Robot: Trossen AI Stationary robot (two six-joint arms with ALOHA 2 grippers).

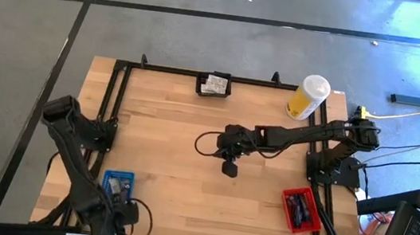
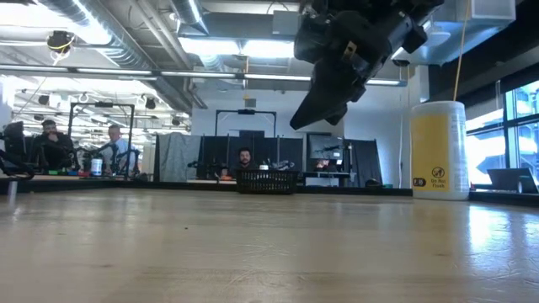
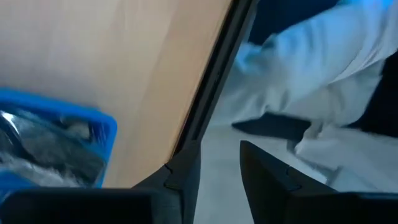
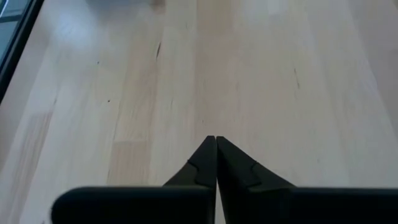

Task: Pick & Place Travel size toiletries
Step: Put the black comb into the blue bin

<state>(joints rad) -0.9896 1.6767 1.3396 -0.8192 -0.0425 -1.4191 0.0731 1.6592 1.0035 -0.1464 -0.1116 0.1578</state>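
Reaching down at the near-left corner of the table (image 1: 167,136), the left arm folds from its base on the left rail toward the near edge, its left gripper (image 1: 116,217) just near of the blue tray (image 1: 118,182). In the left wrist view that gripper's two dark fingers (image 3: 186,171) stand apart with a clear gap, nothing between them, hanging past the black table rail with the blue tray's wall (image 3: 102,134) to one side. Silvery foil sachets (image 3: 43,146) lie inside the blue tray.

Far centre: a black basket (image 1: 214,85) sits against the far rail, holding pale sachets (image 1: 216,83). In the low view it shows as a dark mesh basket (image 2: 267,181) far across the wood.

Centre: the right arm stretches leftward from its base on the right rail, forearm nearly level, wrist bent down over the middle of the table. The right gripper (image 1: 229,168) hangs above bare wood. In the right wrist view its fingers (image 4: 202,162) are pressed tip to tip, clenched on nothing. The low view shows it raised well clear of the surface, pointing down and left.

Far right: a tall yellow container (image 1: 308,97) with a white cap stands upright.

Near right: a red tray (image 1: 300,210) holds small dark tubes (image 1: 299,213).
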